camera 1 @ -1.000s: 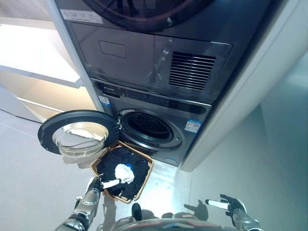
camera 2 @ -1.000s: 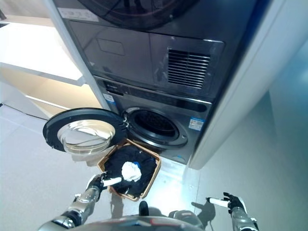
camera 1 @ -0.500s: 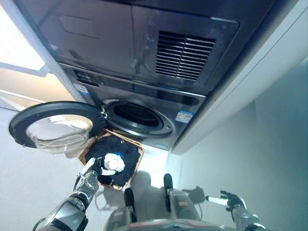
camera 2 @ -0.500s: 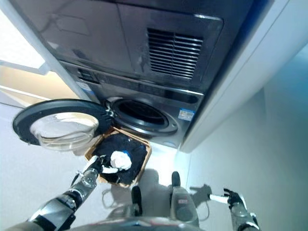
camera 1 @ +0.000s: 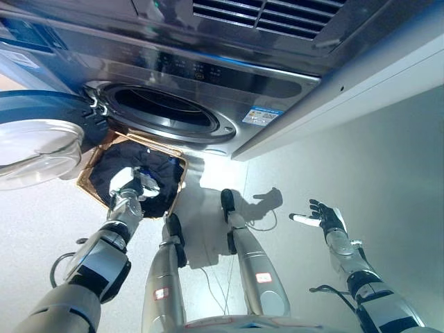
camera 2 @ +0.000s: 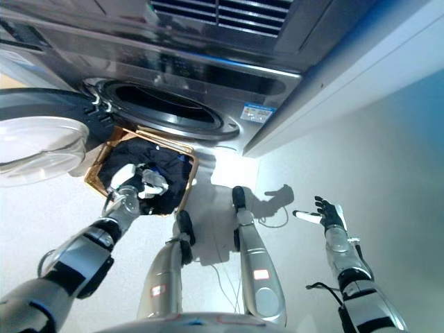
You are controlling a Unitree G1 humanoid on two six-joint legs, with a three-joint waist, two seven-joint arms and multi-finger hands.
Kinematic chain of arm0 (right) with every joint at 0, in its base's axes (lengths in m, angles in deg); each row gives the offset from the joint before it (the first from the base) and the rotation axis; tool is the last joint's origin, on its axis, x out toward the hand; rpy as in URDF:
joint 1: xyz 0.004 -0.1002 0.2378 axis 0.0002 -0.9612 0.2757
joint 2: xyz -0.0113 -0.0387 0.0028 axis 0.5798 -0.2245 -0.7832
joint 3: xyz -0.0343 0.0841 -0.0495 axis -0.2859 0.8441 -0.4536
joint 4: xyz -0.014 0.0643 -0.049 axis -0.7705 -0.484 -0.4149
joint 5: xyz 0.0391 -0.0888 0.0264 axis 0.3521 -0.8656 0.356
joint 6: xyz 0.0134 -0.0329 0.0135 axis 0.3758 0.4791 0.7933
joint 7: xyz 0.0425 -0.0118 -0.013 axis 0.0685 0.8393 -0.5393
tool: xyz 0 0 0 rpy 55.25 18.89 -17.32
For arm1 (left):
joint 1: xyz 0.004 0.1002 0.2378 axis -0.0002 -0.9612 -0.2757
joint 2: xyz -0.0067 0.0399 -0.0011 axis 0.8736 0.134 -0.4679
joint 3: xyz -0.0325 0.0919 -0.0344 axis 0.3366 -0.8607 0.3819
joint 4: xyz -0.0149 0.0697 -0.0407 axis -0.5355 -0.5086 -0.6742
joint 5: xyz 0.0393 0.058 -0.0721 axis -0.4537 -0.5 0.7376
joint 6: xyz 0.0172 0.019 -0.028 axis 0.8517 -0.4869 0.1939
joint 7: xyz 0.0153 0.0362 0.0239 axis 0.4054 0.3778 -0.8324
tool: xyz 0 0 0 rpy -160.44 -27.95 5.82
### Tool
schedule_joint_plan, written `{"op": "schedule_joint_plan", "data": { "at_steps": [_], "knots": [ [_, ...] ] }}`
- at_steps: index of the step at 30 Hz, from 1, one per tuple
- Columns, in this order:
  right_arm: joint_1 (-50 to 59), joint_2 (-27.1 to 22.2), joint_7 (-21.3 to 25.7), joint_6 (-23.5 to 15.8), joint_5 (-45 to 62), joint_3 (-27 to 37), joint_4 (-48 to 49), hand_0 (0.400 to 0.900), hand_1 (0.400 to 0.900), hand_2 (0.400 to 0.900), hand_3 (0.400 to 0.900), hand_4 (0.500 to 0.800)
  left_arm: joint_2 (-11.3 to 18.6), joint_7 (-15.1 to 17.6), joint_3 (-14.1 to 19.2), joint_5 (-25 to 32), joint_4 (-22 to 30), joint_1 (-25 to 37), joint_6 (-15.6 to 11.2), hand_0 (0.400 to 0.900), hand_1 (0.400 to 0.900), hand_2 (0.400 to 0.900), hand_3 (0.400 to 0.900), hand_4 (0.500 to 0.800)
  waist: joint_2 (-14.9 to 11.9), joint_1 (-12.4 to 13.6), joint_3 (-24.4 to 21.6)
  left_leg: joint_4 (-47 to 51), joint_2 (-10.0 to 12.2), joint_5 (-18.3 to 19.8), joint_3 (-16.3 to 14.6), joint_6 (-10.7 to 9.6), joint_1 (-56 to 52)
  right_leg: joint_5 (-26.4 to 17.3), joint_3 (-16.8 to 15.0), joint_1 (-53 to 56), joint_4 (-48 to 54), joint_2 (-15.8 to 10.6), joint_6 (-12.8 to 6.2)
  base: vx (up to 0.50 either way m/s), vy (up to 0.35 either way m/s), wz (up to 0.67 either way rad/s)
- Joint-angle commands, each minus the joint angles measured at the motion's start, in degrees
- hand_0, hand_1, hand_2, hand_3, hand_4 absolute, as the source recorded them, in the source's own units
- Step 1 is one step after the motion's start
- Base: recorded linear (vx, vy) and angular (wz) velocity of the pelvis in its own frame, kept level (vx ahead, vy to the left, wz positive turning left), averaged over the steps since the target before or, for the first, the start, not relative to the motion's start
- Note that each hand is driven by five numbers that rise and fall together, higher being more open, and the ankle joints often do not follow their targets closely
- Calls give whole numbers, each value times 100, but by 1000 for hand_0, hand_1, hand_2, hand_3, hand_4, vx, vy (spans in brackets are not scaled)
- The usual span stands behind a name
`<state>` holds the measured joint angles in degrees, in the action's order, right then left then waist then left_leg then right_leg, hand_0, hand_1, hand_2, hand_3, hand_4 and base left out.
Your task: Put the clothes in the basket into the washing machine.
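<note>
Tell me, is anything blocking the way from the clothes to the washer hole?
Nothing visible does. The door is swung open to the left, the drum opening gapes just above the basket, and the left hand is already at the clothes.

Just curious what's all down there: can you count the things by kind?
Washing machine with open door: 1
Basket: 1
Dark clothes: 1 heap
White cloth: 1
Robot hands: 2, left robot hand, right robot hand
Total: 6
</note>
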<state>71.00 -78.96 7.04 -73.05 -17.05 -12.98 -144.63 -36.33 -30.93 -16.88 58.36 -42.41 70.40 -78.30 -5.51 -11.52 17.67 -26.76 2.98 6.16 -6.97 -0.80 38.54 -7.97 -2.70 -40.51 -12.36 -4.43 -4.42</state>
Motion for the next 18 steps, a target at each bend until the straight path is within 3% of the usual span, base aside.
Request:
{"op": "schedule_joint_plan", "data": {
  "at_steps": [1,11,18],
  "knots": [
    [-349,-382,325,-160,222,-91,184,900,900,900,900,800,525,432,65,-426,-233,-87,178,900,900,900,900,800,-99,-113,-110,-110,-69,-102,186,103,516,38,-80,-329,-401,-261,-382,-19,13,-5],
    [-369,-444,427,-298,296,-213,651,900,900,900,900,800,544,765,35,-494,-182,-20,321,900,900,900,900,800,-42,-77,-146,-679,-7,194,305,107,1240,289,-94,-994,-847,-187,-350,17,4,-3],
    [-425,-533,448,-374,358,-213,938,900,900,900,900,800,639,823,-40,-631,-237,51,433,900,900,900,900,800,-63,-95,-137,-1015,25,298,336,150,1640,343,-122,-1349,-1043,-138,-339,-16,24,-5]
  ]
}}
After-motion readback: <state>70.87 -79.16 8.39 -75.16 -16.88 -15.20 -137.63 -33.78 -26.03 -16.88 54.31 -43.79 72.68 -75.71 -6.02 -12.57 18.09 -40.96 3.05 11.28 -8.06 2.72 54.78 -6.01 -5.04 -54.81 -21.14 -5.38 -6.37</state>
